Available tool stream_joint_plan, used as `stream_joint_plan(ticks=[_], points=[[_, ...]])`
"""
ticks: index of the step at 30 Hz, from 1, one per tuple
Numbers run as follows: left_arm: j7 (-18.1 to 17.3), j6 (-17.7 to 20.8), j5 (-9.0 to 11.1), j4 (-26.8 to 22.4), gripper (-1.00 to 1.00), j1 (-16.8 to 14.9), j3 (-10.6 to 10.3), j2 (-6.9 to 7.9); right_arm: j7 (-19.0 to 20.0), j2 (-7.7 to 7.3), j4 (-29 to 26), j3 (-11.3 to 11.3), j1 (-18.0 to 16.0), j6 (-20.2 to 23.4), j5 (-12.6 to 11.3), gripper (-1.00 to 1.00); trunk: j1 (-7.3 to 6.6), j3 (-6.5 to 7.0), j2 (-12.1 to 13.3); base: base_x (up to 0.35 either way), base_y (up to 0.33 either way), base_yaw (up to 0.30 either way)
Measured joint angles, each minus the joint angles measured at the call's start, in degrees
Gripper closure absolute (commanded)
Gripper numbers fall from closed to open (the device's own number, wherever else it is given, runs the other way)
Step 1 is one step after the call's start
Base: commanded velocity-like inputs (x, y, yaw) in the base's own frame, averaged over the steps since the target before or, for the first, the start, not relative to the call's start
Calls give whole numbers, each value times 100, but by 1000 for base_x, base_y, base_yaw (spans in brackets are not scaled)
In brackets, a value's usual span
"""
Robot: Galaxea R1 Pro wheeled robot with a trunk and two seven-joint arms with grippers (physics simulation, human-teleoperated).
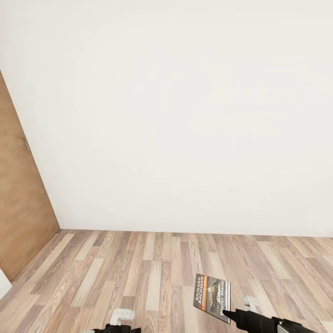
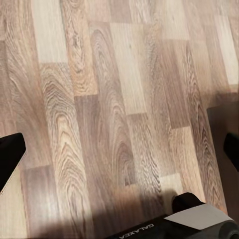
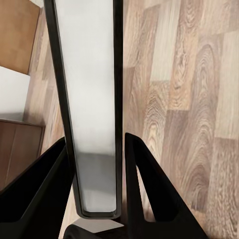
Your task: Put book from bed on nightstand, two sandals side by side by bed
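The right gripper's (image 3: pixel 97 199) two black fingers (image 3: pixel 45 184) pinch the book (image 3: pixel 92 99) by its lower edge, so the thick book (image 1: pixel 212 296) stands out past them over the wood-plank floor (image 1: pixel 138 268), facing a white wall (image 1: pixel 185 115). It looks thick and stiff (a deeper hold near the spine seems safer). The left gripper (image 2: pixel 119 154) is spread wide, holding nothing.

White wall (image 1: pixel 185 115), wood-plank floor (image 1: pixel 138 277), brown door (image 1: pixel 21 208).
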Motion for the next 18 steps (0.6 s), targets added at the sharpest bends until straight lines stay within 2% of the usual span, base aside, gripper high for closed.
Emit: stream_joint_plan(ticks=[18], points=[[0, 0, 0, 3, -100, 0, 0, 0, 8, 0, 0, -5, 0, 0, 0, 100, 0, 0, 0, 331, 0, -7]])
